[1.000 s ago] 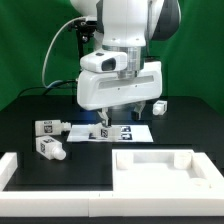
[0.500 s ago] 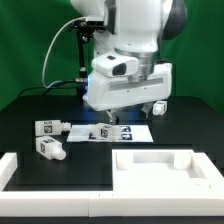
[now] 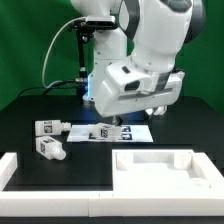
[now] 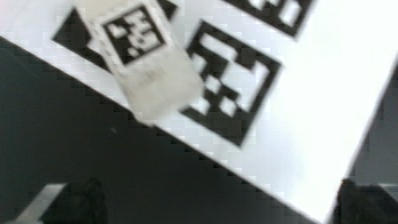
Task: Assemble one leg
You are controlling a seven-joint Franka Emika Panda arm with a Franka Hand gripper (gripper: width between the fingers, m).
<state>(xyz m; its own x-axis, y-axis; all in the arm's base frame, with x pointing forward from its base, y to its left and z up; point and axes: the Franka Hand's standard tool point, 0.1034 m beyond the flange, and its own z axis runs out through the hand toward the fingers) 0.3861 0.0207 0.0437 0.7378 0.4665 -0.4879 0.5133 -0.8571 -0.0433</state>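
Two white legs with marker tags lie on the black table at the exterior view's left, one (image 3: 48,127) behind the other (image 3: 50,148). My gripper (image 3: 135,114) hangs tilted over the marker board (image 3: 118,131), apart from both. In the wrist view a white leg (image 4: 143,55) with a tag on its side lies against the marker board (image 4: 267,110), well ahead of my gripper (image 4: 222,205). Both dark fingertips (image 4: 71,205) stand wide apart with nothing between them. Whether that leg touches the board I cannot tell.
The large flat white panel (image 3: 160,166) with raised rim lies at the front right of the exterior view. A white angled rail (image 3: 20,166) runs along the front left. A black stand with cable (image 3: 80,60) rises behind the arm.
The hand has swung toward the exterior view's right and tilted over, now covering the leg that showed at the back right. The legs at the left have not moved.
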